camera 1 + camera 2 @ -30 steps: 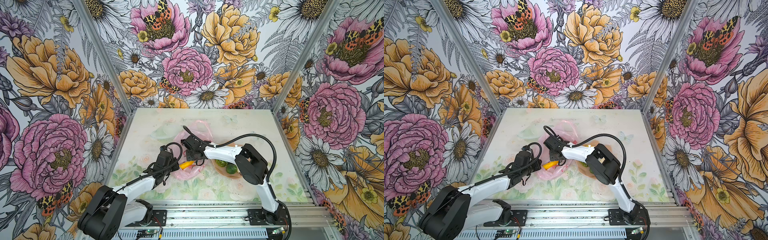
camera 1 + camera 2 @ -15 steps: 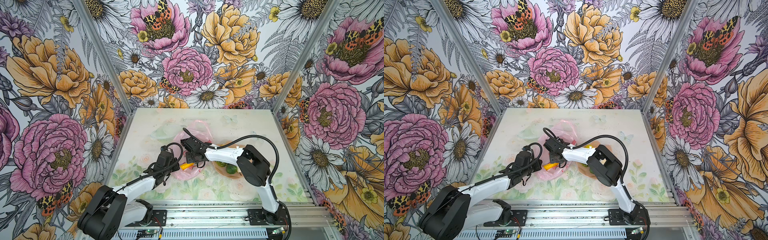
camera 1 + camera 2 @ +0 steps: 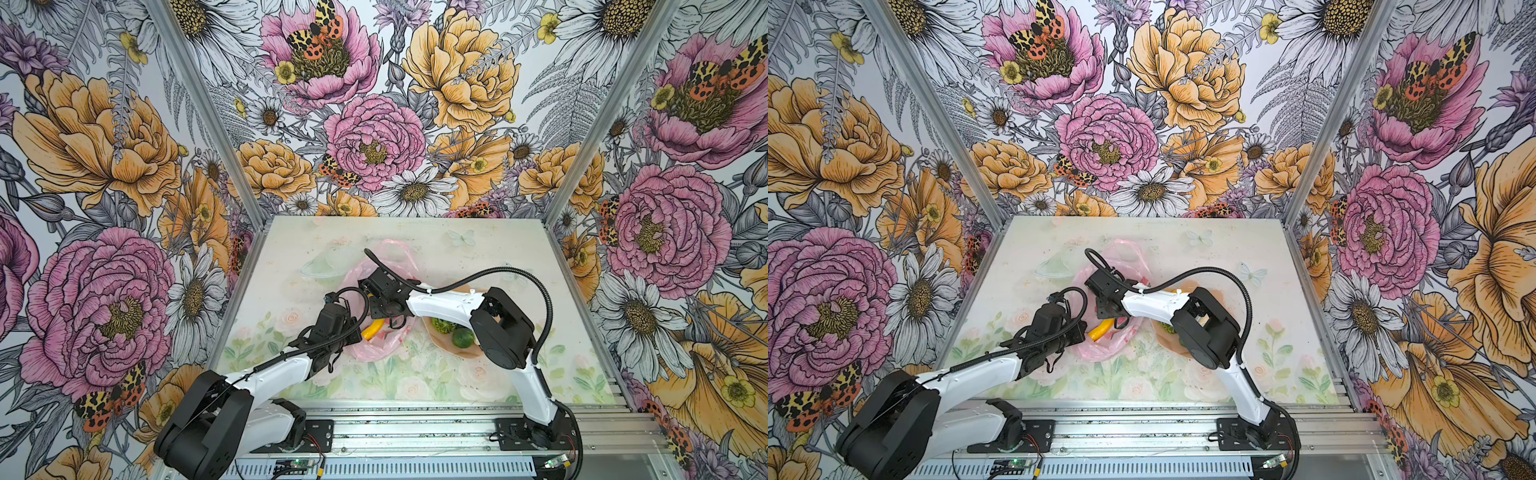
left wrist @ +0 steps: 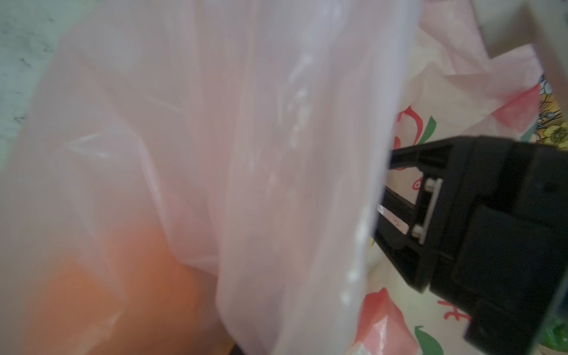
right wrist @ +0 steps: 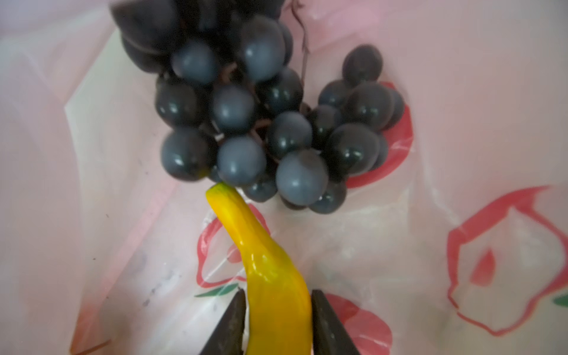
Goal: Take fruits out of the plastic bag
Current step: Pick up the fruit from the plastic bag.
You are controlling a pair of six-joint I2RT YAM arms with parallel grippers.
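Grapes (image 5: 261, 116) beside the banana (image 5: 273, 282) show only in the right wrist view.

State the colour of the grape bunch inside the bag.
Dark blue-black grape bunch; right wrist view.

both top views are bright and evenly lit, sharp across the table (image 3: 478, 257), with only soft, faint shadows. the walls (image 3: 124, 166) stretch and lean outward toward the edges. my left wrist view is pale and washed out: the plastic bag (image 4: 215, 153) hangs too close and blurs, with small white glints along one fold. my right wrist view is crisp on the grape bunch (image 5: 261, 138). glare streaks the banana (image 5: 276, 292), and my fingers (image 5: 230, 332) go soft at the frame edge.
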